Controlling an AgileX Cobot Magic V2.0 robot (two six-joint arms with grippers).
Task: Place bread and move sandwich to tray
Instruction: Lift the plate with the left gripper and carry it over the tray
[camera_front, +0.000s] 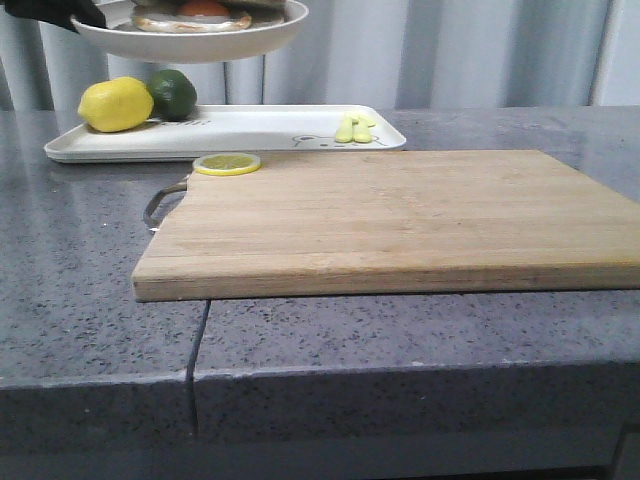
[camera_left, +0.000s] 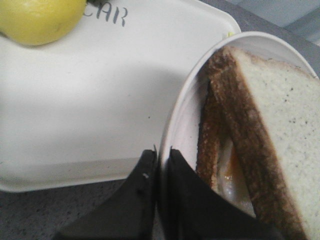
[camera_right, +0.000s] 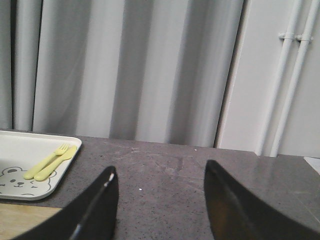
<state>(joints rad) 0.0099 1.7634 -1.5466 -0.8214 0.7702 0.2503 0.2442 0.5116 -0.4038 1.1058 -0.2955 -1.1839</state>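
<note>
My left gripper (camera_left: 161, 152) is shut on the rim of the round white plate (camera_left: 184, 107) that carries the sandwich. The bread (camera_left: 280, 110), a white slice with dark brown crust, lies on top of the egg-topped slice (camera_left: 227, 172). In the front view the plate (camera_front: 190, 42) hangs in the air at the top left, above the white tray (camera_front: 250, 130), with the left gripper (camera_front: 92, 20) at its left rim. The tray (camera_left: 100, 100) lies just below the plate. My right gripper (camera_right: 160, 172) stands open over the grey counter with nothing between its fingers.
A lemon (camera_front: 115, 104) and a lime (camera_front: 173, 92) sit at the tray's left end, yellow-green cutlery (camera_front: 355, 128) at its right end by the bear drawing. A lemon slice (camera_front: 227, 163) lies on the corner of the wooden cutting board (camera_front: 400, 220).
</note>
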